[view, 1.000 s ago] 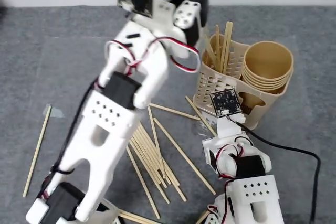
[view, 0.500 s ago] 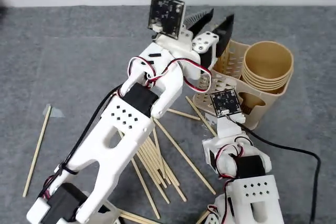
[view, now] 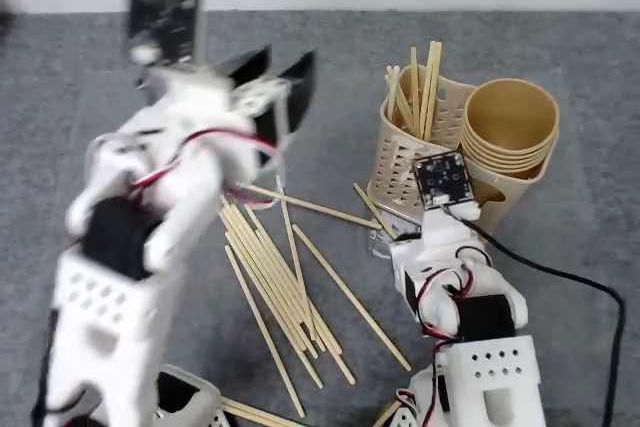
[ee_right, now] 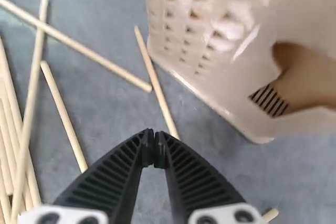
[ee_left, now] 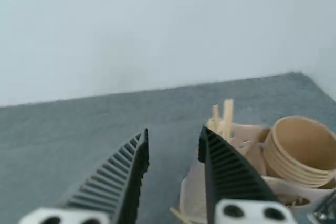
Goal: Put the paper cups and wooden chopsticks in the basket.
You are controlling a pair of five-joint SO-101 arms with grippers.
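left tool (ee_left: 173,136) hangs open and empty high above the table, drawing back left from the basket (probably just let chopsticks go in it); right tool (ee_right: 154,141) is closed on nothing beside the basket (view: 400,162), cups (view: 510,125) already inside.

Prob. a robotics lab bench: grey felt mat (view: 90,57) as work surface, plain white wall (ee_left: 157,24) behind, exposed servo wiring (view: 437,299) & black cable (view: 556,275).
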